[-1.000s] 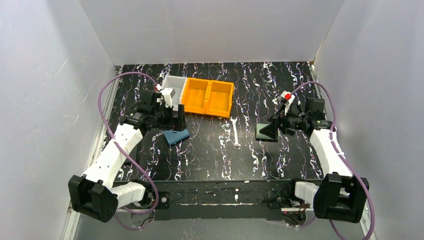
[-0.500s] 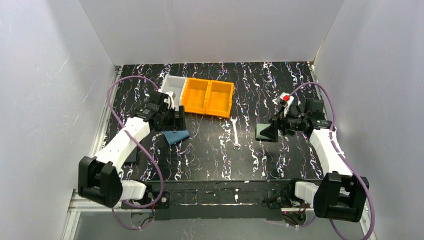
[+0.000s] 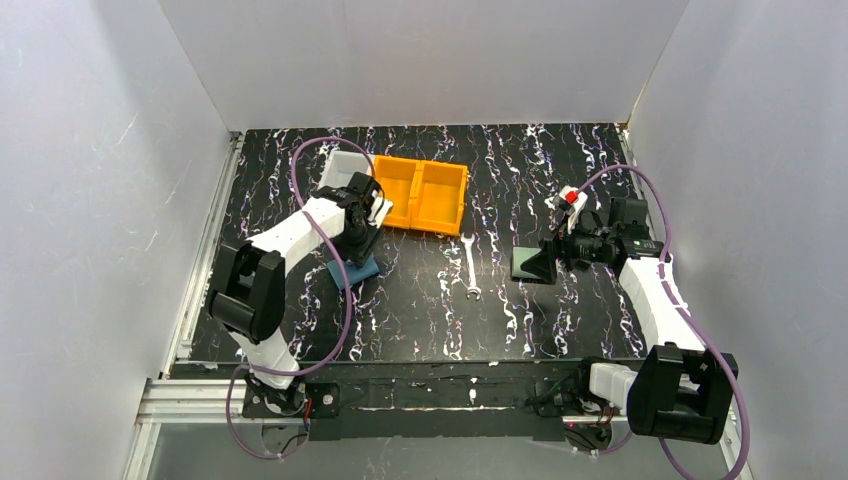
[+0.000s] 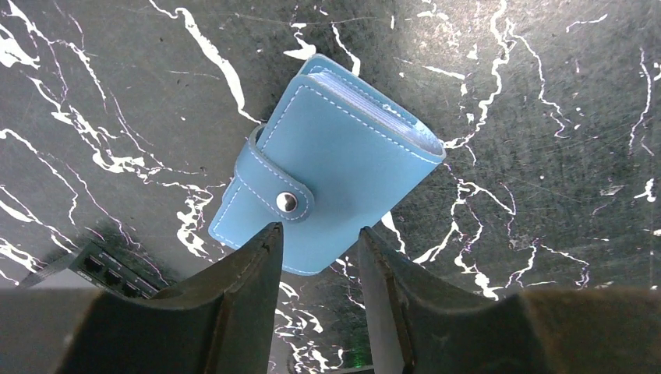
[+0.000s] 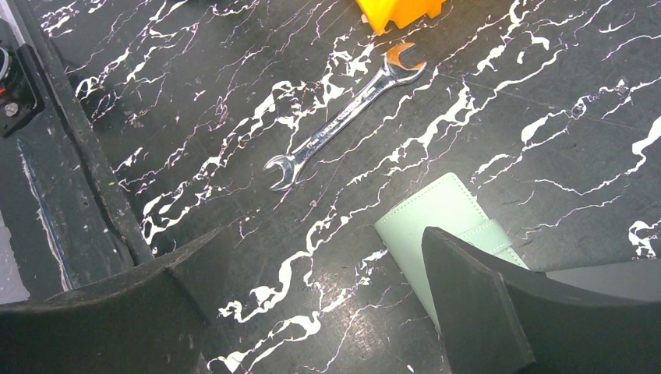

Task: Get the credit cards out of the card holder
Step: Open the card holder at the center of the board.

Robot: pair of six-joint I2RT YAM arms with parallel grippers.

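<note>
The card holder [image 4: 327, 164] lies flat on the worktop [image 4: 546, 93], left of centre and just in front of the grey bin [image 3: 345, 168] and the orange bins [image 3: 415, 195]. It is folded shut, with the strap across its face and the snap pressed home. Along one short edge I see the stacked rims of the clear pockets, but no credit cards show: none is loose on the worktop and none sticks out of the holder, so I judge all of them to be inside. My left pincer [image 4: 318, 234] hangs directly over the holder, fingers [image 4: 249, 273] pointing down near its strap end. They stand partly apart with nothing between them, so there is no grasp; I cannot tell from the wrist view whether the tips touch the leather. My right pincer [image 5: 327, 234] is spread wide and holds nothing. It sits low over the grey-green wallet [image 5: 436, 210], well apart from the blue holder, with one finger [image 5: 475, 296] covering part of that wallet. A wrench [image 5: 343, 117] lies between the two wallets. Progress, as I judge it: nothing extracted. Left to do: steady the holder, pop the snap, fold the cover back, then draw each card out of its pocket and set it down.
</note>
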